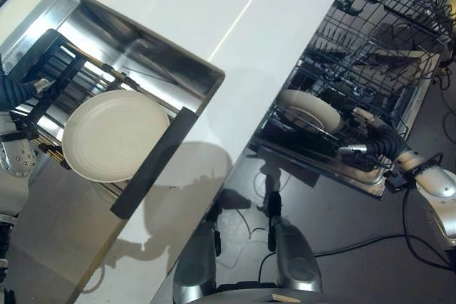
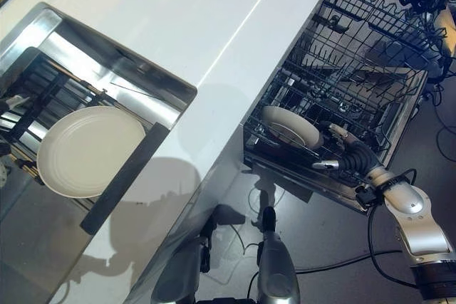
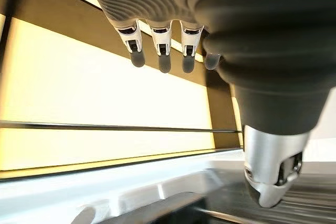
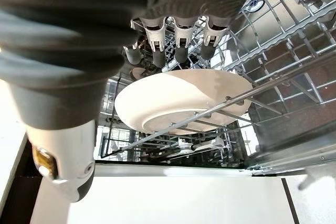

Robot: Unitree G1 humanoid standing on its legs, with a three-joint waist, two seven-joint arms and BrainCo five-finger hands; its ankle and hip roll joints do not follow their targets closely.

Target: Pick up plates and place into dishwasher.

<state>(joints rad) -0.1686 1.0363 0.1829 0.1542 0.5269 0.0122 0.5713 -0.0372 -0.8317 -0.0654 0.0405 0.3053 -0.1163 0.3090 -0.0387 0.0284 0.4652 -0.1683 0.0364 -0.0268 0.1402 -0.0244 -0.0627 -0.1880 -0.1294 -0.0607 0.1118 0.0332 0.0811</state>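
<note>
One white plate (image 1: pixel 114 133) lies flat on a black rack in the steel sink (image 1: pixel 142 40). A second white plate (image 1: pixel 310 108) stands tilted on its edge between the wires of the pulled-out dishwasher rack (image 2: pixel 342 55). My right hand (image 1: pixel 370 137) is just to the right of that plate, inside the rack. In the right wrist view its fingers (image 4: pixel 178 40) are straight, close above the plate's rim (image 4: pixel 178 103), and the thumb is apart, holding nothing. My left hand (image 1: pixel 18 90) is at the sink's left edge, fingers (image 3: pixel 163 51) straight and empty.
A white counter (image 1: pixel 235 5) runs between the sink and the dishwasher. A black bar (image 1: pixel 153 165) of the sink rack crosses the sink's near side. Dark items sit deeper in the dishwasher rack. Grey floor lies below the rack.
</note>
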